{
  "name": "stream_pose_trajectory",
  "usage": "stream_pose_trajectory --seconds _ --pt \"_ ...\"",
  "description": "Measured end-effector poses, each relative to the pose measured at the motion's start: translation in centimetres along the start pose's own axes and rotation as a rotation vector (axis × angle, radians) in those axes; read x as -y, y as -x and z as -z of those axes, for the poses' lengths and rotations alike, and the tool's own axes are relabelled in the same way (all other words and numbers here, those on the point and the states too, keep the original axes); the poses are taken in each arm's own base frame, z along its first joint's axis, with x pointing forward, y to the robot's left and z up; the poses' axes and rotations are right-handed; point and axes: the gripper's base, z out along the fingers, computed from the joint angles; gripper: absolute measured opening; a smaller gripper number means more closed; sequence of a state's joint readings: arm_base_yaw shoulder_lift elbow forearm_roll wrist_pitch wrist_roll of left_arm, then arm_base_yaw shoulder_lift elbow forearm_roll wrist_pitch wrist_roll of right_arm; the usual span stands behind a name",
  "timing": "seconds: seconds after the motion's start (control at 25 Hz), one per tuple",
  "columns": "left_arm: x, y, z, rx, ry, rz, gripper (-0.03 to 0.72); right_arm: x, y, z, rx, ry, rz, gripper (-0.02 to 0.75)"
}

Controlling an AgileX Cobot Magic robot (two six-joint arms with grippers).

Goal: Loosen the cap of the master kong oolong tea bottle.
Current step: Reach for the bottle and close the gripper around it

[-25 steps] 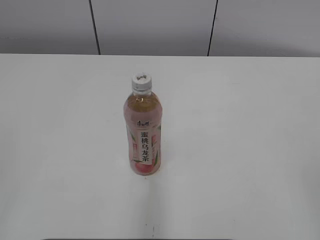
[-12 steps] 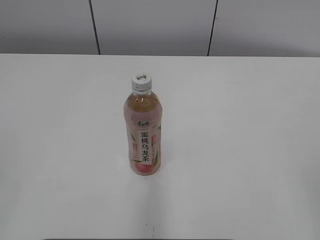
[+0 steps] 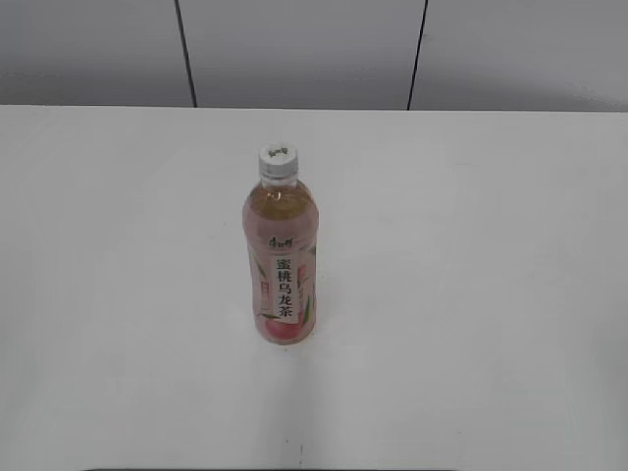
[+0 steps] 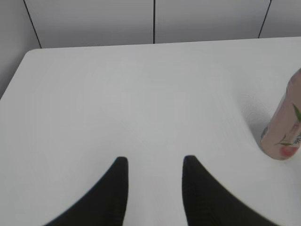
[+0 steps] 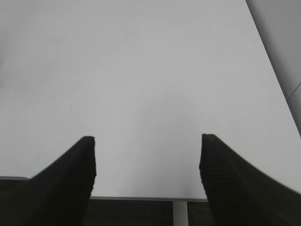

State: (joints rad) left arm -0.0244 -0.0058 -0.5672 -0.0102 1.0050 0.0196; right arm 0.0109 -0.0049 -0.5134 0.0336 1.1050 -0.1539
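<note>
Exterior view shows you the master kong oolong tea bottle (image 3: 282,263) upright near the middle of the white table (image 3: 471,255), cap (image 3: 278,159) on, with neither arm in frame. The left gripper (image 4: 154,162) is parted narrowly, with the bottle well off to its right. The right gripper (image 5: 147,139) is spread wide over bare table.

One bottle, one cap.
A single slim clear plastic tea bottle (image 3: 281,263) carries one small round white ribbed cap (image 3: 278,160) on its neck.

The master kong oolong tea bottle (image 3: 281,260) carries a white label strip (image 3: 285,288) reading 蜜桃乌龙茶.
</note>
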Motion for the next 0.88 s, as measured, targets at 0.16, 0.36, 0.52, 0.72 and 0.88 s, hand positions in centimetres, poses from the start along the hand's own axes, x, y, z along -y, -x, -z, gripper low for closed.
stream_pose_trajectory --seconds 0.16,0.36,0.52,0.72,0.88 --pt "0.1 2.4 -0.1 0.191 -0.014 0.015 0.239 0.0 0.0 0.0 0.000 0.000 0.000 0.525" --pt "0.1 4.5 -3.3 0.294 -0.030 0.051 0.239 0.0 0.0 0.0 0.000 0.000 0.000 0.525" --pt "0.1 5.7 -7.6 0.269 -0.042 0.112 0.239 0.0 0.0 0.0 0.000 0.000 0.000 0.525" --pt "-0.2 6.6 -13.6 0.206 -0.014 0.134 0.239 0.0 0.0 0.0 0.000 0.000 0.000 0.525" --pt "-0.5 6.2 -19.0 0.168 0.020 0.151 0.240 0.0 0.0 0.0 0.000 0.000 0.000 0.525"
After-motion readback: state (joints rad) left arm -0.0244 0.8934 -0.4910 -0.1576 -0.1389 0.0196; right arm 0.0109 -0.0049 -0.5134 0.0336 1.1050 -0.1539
